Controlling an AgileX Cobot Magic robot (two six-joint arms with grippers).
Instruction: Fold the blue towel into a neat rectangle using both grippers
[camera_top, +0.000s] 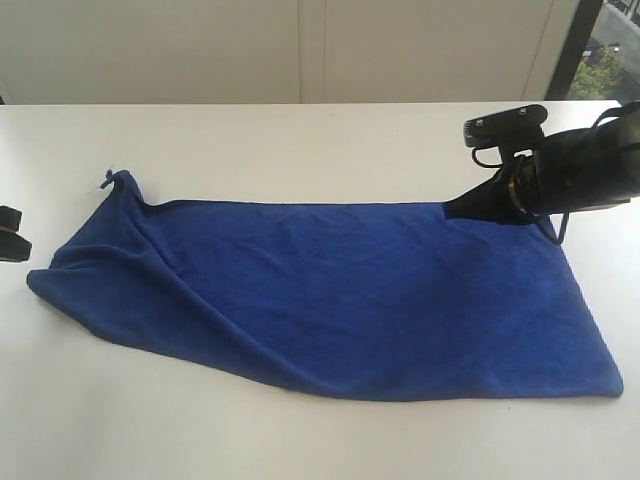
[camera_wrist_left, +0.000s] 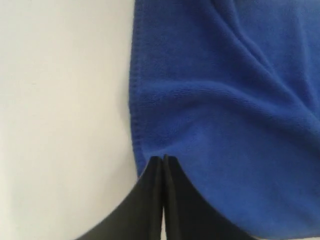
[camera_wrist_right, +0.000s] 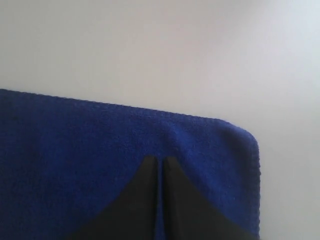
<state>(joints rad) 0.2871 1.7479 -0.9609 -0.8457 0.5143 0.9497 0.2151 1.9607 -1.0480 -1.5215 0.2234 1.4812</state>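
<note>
Towel (camera_top: 330, 290) whole outside only; wrists show left claw (camera_wrist_left: 163, 159), right claw (camera_wrist_right: 160, 160) pinched.

Blue towel (camera_top: 330, 290) is showing deep royal blue throughout, plain, no print. Folds toward its 9 o'clock end are reading darker. In the left wrist view the pile is looking finely ribbed, with a stitched hem line along the edge. Small dark blue loop is showing at the towel's 10 o'clock corner. Table (camera_top: 300, 140) is reading plain white. Right gripper (camera_top: 448, 211) and left gripper (camera_wrist_left: 164, 159) are both showing matte black. Wall (camera_top: 200, 50) is looking off-white. Window strip (camera_top: 600, 50) at 1 o'clock is showing green.
</note>
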